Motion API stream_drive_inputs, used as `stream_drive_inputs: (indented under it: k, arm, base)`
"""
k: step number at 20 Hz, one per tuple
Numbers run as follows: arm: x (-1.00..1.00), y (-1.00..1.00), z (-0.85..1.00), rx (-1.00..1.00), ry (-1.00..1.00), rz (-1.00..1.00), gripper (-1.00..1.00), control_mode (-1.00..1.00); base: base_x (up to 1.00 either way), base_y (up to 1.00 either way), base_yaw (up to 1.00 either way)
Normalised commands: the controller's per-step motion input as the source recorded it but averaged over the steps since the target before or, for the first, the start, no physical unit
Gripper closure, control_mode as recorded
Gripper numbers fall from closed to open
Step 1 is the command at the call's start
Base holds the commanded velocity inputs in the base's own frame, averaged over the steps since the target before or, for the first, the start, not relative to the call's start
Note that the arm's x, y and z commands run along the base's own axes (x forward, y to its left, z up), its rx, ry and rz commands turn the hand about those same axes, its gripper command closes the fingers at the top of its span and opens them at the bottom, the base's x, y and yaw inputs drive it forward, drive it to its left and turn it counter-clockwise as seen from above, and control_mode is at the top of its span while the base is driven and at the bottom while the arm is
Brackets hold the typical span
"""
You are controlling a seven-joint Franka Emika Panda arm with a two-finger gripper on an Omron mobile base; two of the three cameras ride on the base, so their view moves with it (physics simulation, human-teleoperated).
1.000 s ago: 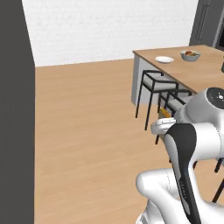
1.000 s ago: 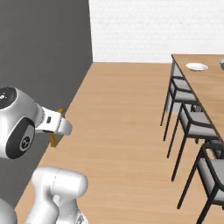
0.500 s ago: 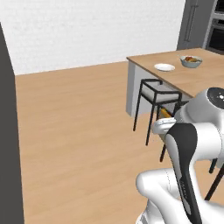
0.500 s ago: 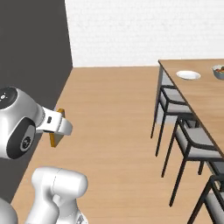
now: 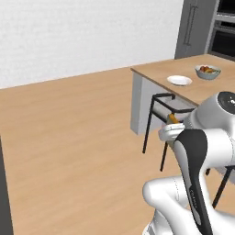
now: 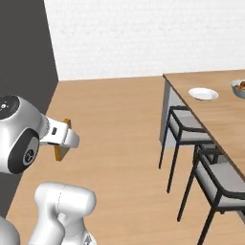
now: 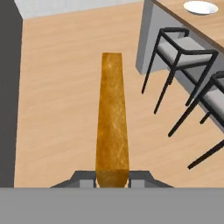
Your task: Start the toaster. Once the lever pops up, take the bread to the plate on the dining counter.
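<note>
One slice of bread (image 7: 112, 118) held edge-on in the end effector (image 7: 113, 178), jaws closed on its near end, seen in the hand view above bare wooden floor (image 7: 61, 87). Bread golden orange-brown, pointing away from the hand, touching nothing else.

Left base view, from left to right: wide wooden floor, then the grey side of the table (image 5: 140, 98), with a black chair (image 5: 160, 112) just beside it. Small orange tip of the bread (image 5: 173, 118) showing above the white wrist, in front of that chair. Farther right on the light wooden top, white round plate (image 5: 179, 81), bare, and near it a pale bowl of fruit (image 5: 207, 72), the two apart.

Right base view, from left to right: dark wall (image 6: 24, 72), then the end effector (image 6: 61, 143) with the bread (image 6: 62, 142) upright in it over the floor. Well apart to the right, two grey-seated chairs (image 6: 184, 131) at the table edge (image 6: 210, 115), and the plate (image 6: 203, 94) on top near the corner.
</note>
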Motion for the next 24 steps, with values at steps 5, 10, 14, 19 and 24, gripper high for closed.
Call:
stream_drive_inputs:
  k: [5,10,14,19,24]
  arm:
    - [0.0,0.0,0.0,0.0,0.0,0.0,1.0,1.0]
    - [0.0,0.0,0.0,0.0,0.0,0.0,1.0,1.0]
    - [0.0,0.0,0.0,0.0,0.0,0.0,1.0,1.0]
    - [0.0,0.0,0.0,0.0,0.0,0.0,1.0,1.0]
    - [0.0,0.0,0.0,0.0,0.0,0.0,1.0,1.0]
  base:
    - [1.0,0.69,-0.25]
    - [1.0,0.68,-0.32]
    - [0.97,0.71,-0.54]
    - [0.82,0.75,-0.65]
    - [0.82,0.76,-0.66]
